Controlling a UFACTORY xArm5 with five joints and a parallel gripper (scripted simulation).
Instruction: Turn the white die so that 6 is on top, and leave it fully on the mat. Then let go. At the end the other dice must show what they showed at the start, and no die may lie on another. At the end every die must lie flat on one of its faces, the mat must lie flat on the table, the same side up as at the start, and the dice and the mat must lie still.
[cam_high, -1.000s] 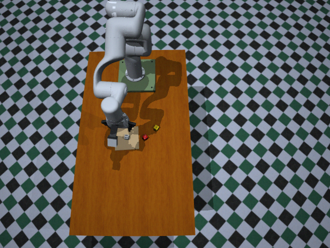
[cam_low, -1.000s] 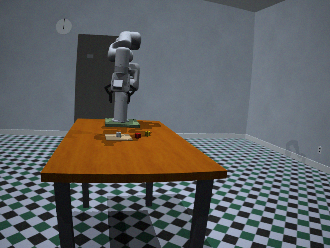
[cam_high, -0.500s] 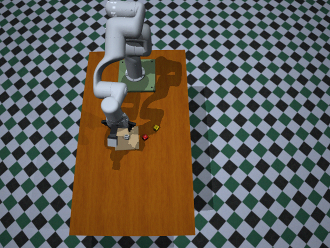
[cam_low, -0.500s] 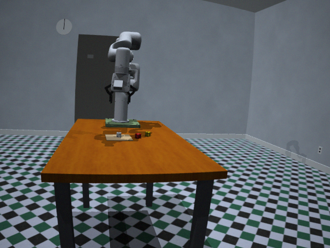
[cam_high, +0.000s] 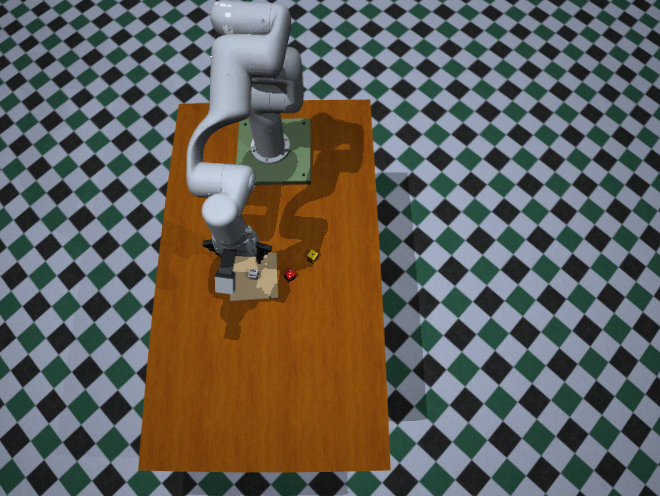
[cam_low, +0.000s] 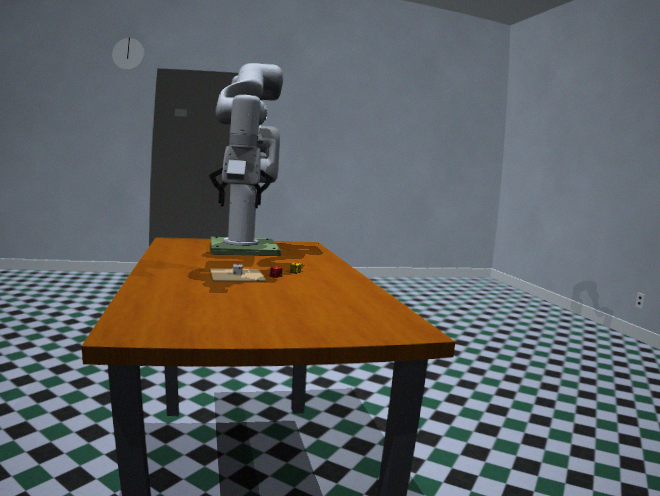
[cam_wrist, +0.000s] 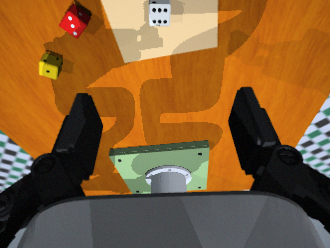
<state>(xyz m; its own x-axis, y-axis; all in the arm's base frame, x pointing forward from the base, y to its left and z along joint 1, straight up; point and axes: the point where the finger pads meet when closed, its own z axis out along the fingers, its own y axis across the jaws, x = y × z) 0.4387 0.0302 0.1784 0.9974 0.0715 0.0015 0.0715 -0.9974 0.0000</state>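
Note:
The white die (cam_wrist: 159, 13) lies flat on the tan mat (cam_wrist: 165, 27), with six pips on its top face in the wrist view. It also shows in the top view (cam_high: 253, 274) on the mat (cam_high: 259, 277) and in the exterior view (cam_low: 237, 269). My gripper (cam_wrist: 164, 106) is open and empty, high above the table between the mat and the arm's base; it also shows in the exterior view (cam_low: 240, 194). The red die (cam_wrist: 75, 21) and the yellow die (cam_wrist: 50, 65) lie on the table beside the mat, apart from each other.
The arm's green base plate (cam_high: 274, 150) is bolted at the back of the orange table. The red die (cam_high: 289, 274) sits just off the mat's right edge, the yellow die (cam_high: 312, 256) further right. The arm's shadow falls over the mat.

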